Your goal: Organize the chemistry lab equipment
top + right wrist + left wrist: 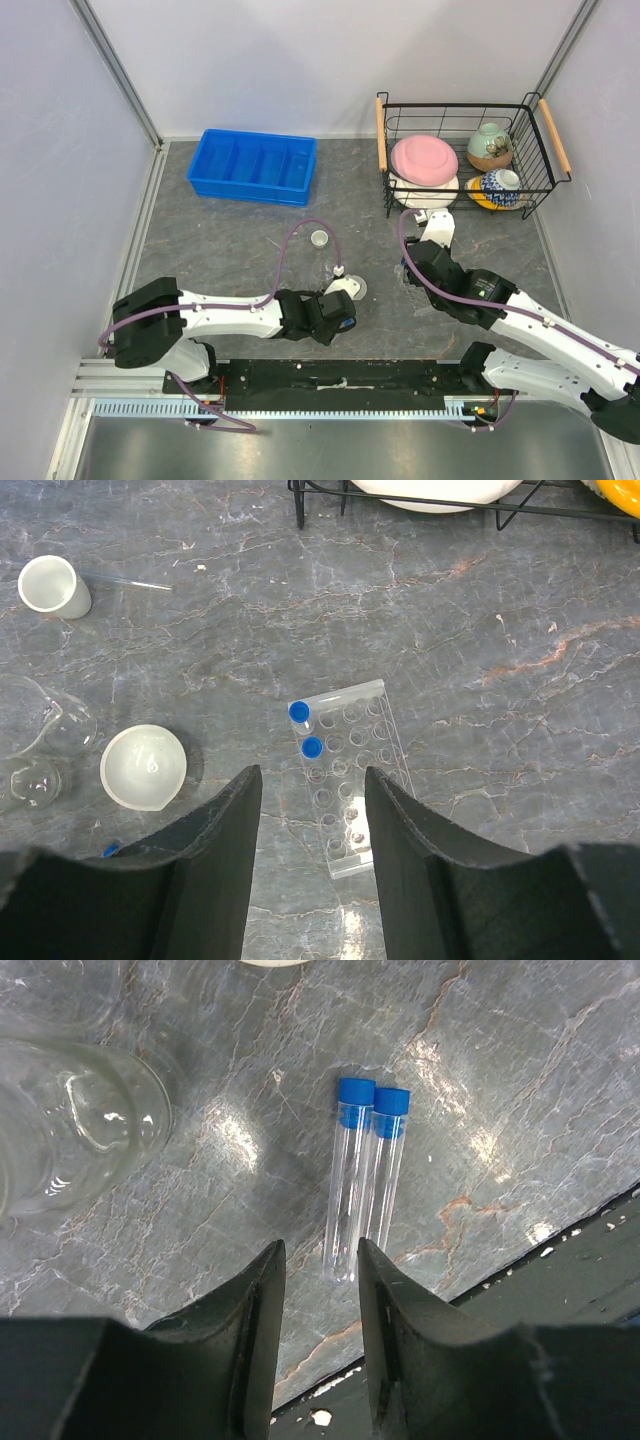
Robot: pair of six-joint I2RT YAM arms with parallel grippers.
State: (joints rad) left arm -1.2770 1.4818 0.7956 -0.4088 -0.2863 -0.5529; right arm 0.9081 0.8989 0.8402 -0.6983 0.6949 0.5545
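Two blue-capped clear tubes (pixel 350 1175) (pixel 385 1165) lie side by side on the grey table. My left gripper (pixel 318 1260) is open and empty just short of their closed ends. A clear glass beaker (pixel 70 1125) stands to its left. My right gripper (pixel 312 780) is open and empty above the clear plastic rack (pixel 360 780), which holds two blue-capped tubes (pixel 298 712) (pixel 311 747). A white round dish (pixel 143 767), a small white cup (pixel 50 585) and a glass flask (pixel 40 730) are left of the rack.
A blue divided bin (pixel 253 165) sits at the back left. A wire basket (pixel 540 150) at the back right holds a pink plate (pixel 424 158) and patterned bowls (pixel 490 145). The table's near edge (pixel 560 1240) is close in front of the loose tubes.
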